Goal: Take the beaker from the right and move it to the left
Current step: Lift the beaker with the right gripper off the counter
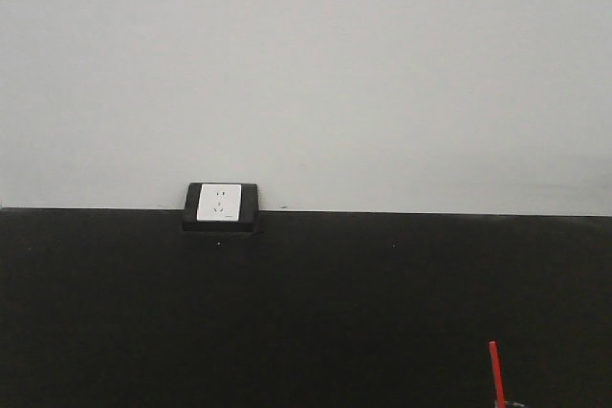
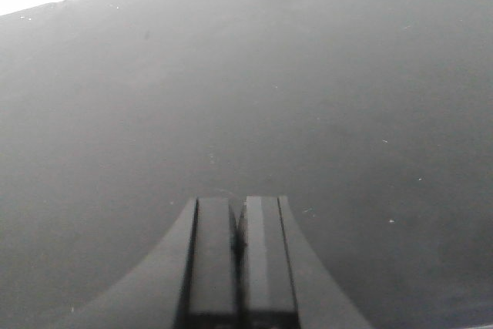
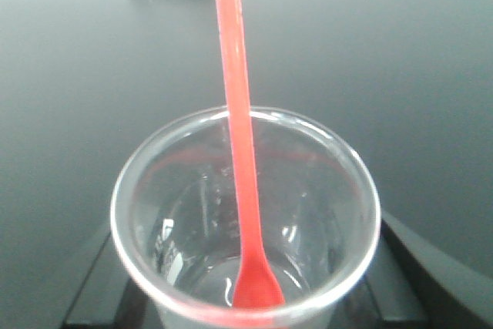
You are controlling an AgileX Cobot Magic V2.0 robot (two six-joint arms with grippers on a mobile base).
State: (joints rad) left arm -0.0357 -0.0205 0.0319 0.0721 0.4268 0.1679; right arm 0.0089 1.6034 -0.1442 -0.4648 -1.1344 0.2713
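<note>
Close against the lens of my right pincer (image 3: 245,298) stands the beaker (image 3: 185,213), its clear rim filling the lower half of the wrist view, with my dark fingers (image 3: 86,292) showing on either side of its wall. Whether the pads press the glass I cannot tell, since the beaker hides them. A red stirrer (image 3: 240,152) leans inside it, blade at the bottom and handle slanting away from me. Beyond lies the black table (image 3: 431,75). In the front view only the stirrer's tip shows, low at the right, so I judge the beaker is on its starting side and the move is the step in hand. My left pincer (image 2: 239,236) is pressed together over bare table. Next I need a level carry leftward, or the stirrer may tip out.
</note>
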